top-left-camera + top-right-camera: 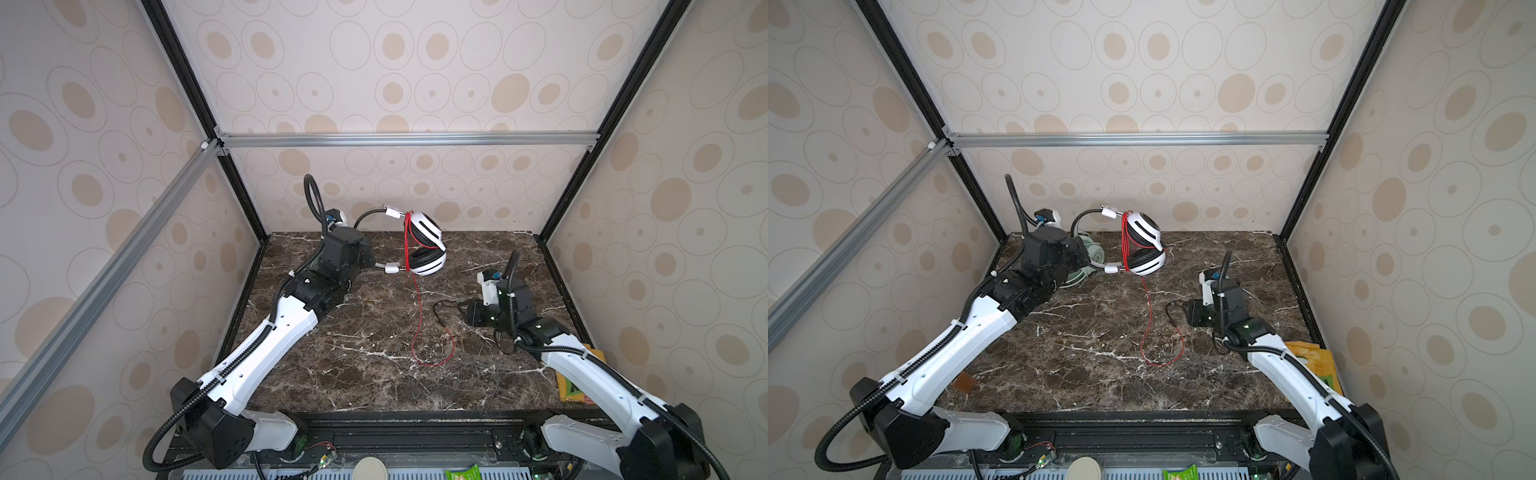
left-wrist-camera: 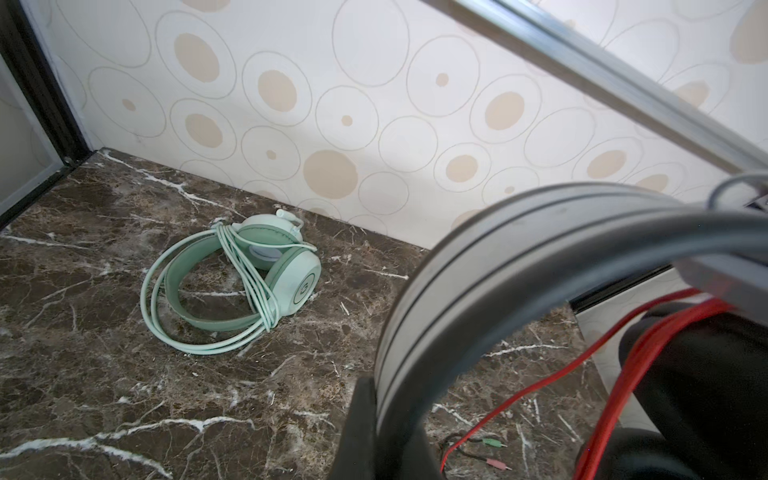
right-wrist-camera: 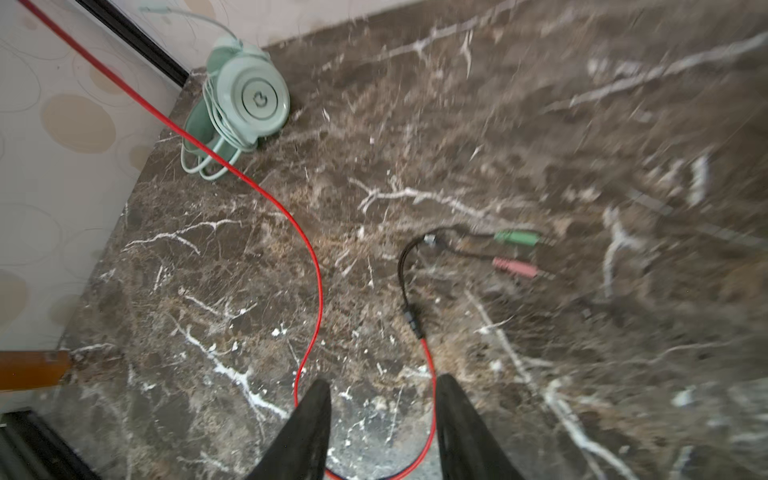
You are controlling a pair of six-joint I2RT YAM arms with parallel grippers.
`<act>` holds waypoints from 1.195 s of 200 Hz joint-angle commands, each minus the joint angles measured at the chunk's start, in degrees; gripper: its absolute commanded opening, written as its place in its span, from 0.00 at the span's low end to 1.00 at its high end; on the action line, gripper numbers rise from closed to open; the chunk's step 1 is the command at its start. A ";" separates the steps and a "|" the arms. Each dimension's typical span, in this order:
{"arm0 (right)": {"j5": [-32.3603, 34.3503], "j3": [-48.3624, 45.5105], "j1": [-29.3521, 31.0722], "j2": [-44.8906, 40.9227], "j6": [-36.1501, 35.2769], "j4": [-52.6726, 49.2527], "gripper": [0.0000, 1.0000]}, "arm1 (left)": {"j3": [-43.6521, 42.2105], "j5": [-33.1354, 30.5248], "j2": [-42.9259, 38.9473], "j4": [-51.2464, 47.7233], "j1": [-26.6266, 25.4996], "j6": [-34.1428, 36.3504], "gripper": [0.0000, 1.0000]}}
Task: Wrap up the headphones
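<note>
Each arm is wearing glossy white shells between matte black joint housings, on the left arm [image 1: 266, 353] and the right arm [image 1: 594, 374] alike. A black corrugated conduit [image 1: 1016, 199] is running along each shell, pinned by white clips [image 1: 292, 274], and looping free behind the wrist. Just behind each tool, a white camera block [image 1: 488, 286] is carrying a blue plug. The right gripper [image 3: 383, 380] is showing two black, tapering fingers [image 3: 307, 432]. A green light [image 1: 1246, 327] is glowing behind that tool.

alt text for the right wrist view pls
The right gripper hangs open over a marble table, a loop of red cable lying between its fingers. The cable ends in a black split with a green plug and a pink plug; a mint headset, its cable wrapped, sits by the wall.
</note>
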 commanded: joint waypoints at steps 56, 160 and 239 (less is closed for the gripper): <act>-23.04 -5.75 0.86 2.19 7.30 22.60 0.48 | 14.15 5.54 -4.91 0.79 -0.27 -6.07 0.00; -23.74 -2.27 8.38 12.45 3.84 40.18 0.53 | 13.23 8.63 -5.30 2.86 -0.27 -6.28 0.00; -23.00 4.06 10.36 22.79 5.93 46.87 0.48 | 13.12 8.67 -6.75 1.40 -0.26 -6.04 0.00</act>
